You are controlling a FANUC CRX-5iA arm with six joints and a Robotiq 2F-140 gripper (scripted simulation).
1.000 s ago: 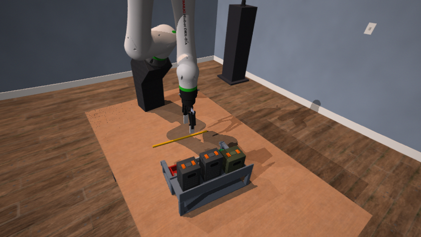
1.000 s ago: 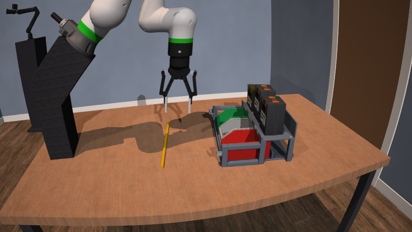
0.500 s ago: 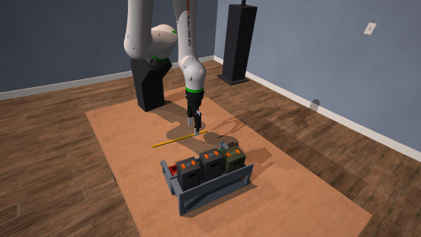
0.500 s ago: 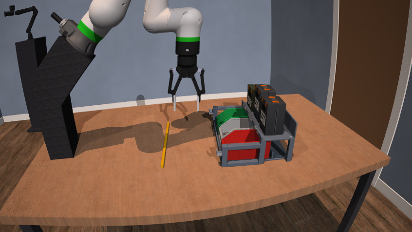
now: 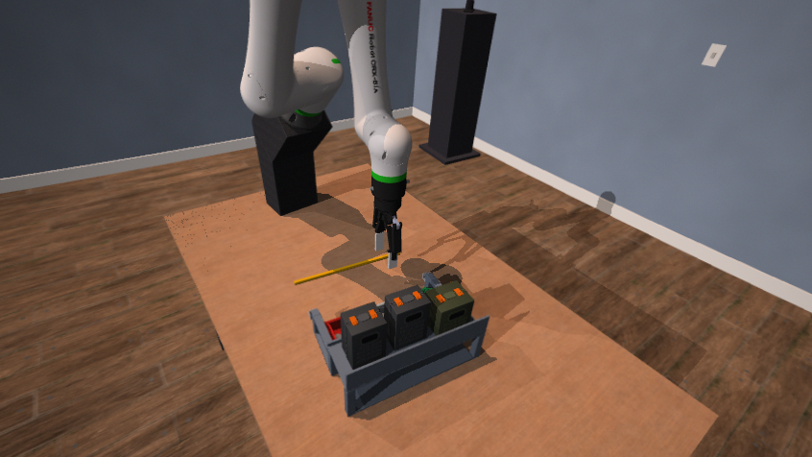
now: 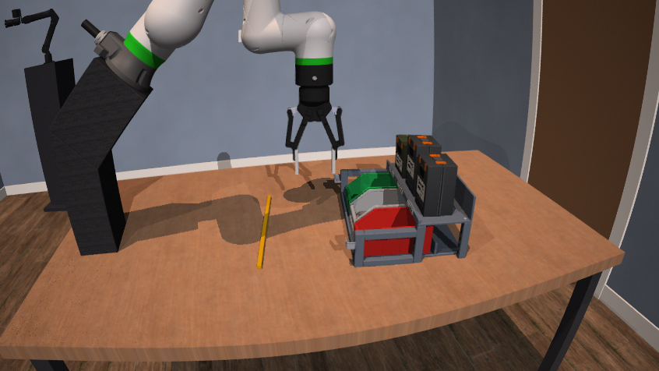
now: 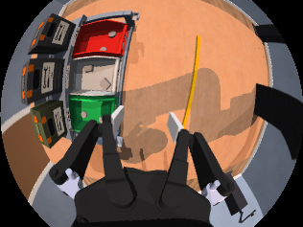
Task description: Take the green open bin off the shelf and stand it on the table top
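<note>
The green open bin (image 6: 370, 183) (image 7: 89, 109) sits at the far end of the grey shelf (image 6: 385, 233) (image 5: 410, 363) (image 7: 128, 51), beside a grey bin (image 6: 378, 203) (image 7: 93, 77) and a red bin (image 6: 388, 219) (image 7: 98, 37). All three open fronts face the arm. My gripper (image 6: 315, 168) (image 5: 385, 253) (image 7: 146, 115) is open and empty. It points straight down above the table (image 6: 184, 299) (image 5: 567, 386), a short way in front of the green bin's open front and above its level, touching nothing. The bins' contents do not show clearly.
Three dark boxes with orange tabs (image 5: 363, 335) (image 6: 433, 184) (image 7: 47, 77) stand on the shelf's upper rear level. A thin yellow strip (image 5: 340, 270) (image 6: 263, 231) (image 7: 193, 82) lies flat on the table left of the gripper. The arm's black pedestal (image 6: 87, 184) stands at the table's far left.
</note>
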